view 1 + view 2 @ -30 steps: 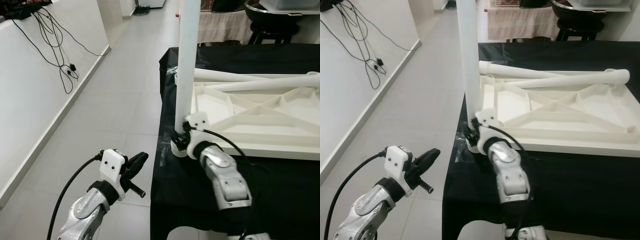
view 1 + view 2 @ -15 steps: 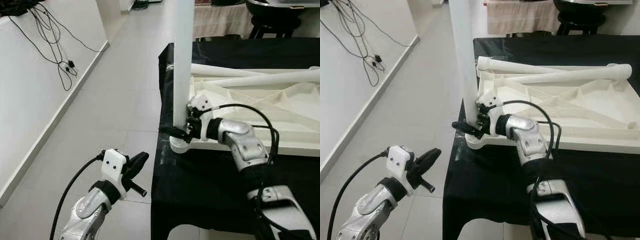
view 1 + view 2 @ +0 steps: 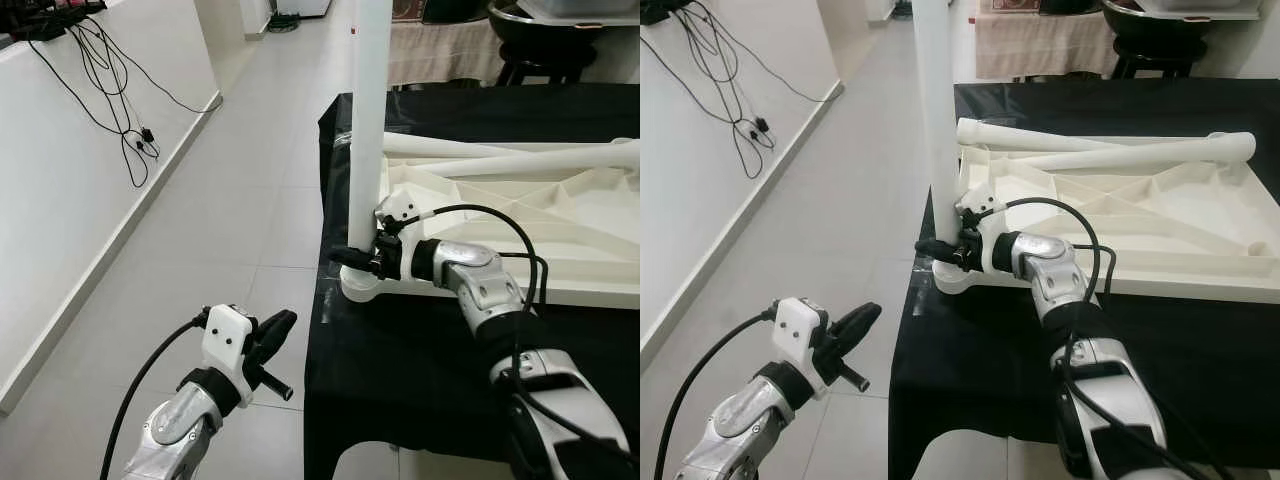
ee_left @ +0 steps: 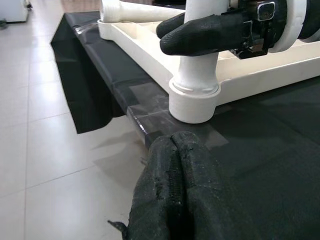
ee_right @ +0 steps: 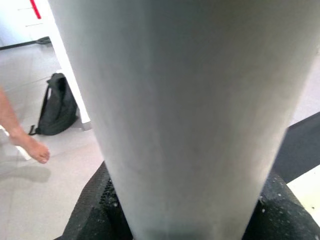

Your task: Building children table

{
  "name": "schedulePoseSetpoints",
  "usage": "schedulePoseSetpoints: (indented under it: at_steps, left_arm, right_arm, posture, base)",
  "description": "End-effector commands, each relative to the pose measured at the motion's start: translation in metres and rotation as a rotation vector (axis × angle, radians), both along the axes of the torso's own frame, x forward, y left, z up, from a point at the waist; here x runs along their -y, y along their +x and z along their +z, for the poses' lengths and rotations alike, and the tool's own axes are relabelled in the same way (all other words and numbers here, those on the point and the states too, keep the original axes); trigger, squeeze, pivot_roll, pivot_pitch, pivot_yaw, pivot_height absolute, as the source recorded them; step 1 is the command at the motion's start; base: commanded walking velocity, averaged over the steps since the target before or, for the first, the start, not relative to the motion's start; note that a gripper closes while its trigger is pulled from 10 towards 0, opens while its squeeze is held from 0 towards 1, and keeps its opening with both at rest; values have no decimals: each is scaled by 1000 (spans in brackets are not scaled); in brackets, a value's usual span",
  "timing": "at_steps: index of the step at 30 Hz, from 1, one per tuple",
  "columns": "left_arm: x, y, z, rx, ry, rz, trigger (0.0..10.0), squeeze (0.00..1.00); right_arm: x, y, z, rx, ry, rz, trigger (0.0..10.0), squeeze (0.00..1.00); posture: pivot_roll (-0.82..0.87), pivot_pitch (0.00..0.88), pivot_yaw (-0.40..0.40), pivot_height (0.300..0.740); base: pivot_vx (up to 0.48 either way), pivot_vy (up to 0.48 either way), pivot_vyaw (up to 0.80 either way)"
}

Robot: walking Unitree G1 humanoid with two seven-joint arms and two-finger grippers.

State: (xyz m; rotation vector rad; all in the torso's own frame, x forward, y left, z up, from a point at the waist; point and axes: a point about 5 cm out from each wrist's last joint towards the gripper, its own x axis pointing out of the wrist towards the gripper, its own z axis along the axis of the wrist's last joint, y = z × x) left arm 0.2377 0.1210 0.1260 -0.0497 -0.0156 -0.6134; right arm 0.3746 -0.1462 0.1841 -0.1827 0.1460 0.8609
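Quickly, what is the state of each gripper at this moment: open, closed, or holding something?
Left gripper: closed, holding nothing, beside the black-covered table's edge.
Right gripper: closed around the upright white table leg, near its base.

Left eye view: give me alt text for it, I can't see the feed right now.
The right claw grips the base of an upright white table leg socketed in the corner of an upturned white tabletop lying on a black-covered table. Two loose legs rest on the tabletop; the left claw hangs shut over the tiled floor.
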Motion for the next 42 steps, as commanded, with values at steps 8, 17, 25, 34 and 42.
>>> schedulePoseSetpoints:
  at_steps: [8,17,25,34,42]
  left_arm:
    - [-5,-3,1,11,32,10,10000,0]
    - [-9,3,0,8,45,1,10000,0]
    - [-9,5,0,11,44,8,10000,0]
    - [-3,6,0,13,33,4,10000,0]
    - [-1,4,1,16,26,8,10000,0]
  right_arm:
    - [36,-86,-72,-168,35,-808,0,0]
    - [1,-77,-47,-48,97,-799,10000,1000]
    - [-3,-59,-18,-7,170,-672,10000,1000]
    - [6,-39,12,86,-32,31,10000,0]
    - [8,-22,16,17,15,101,6235,0]
  posture:
    - [46,153,54,740]
    - [34,127,66,740]
    - [35,125,66,740]
    - [45,121,52,740]
    - [53,126,46,740]
  base:
    - [0,0,0]
    - [0,0,0]
    - [0,0,0]
    - [0,0,0]
    - [0,0,0]
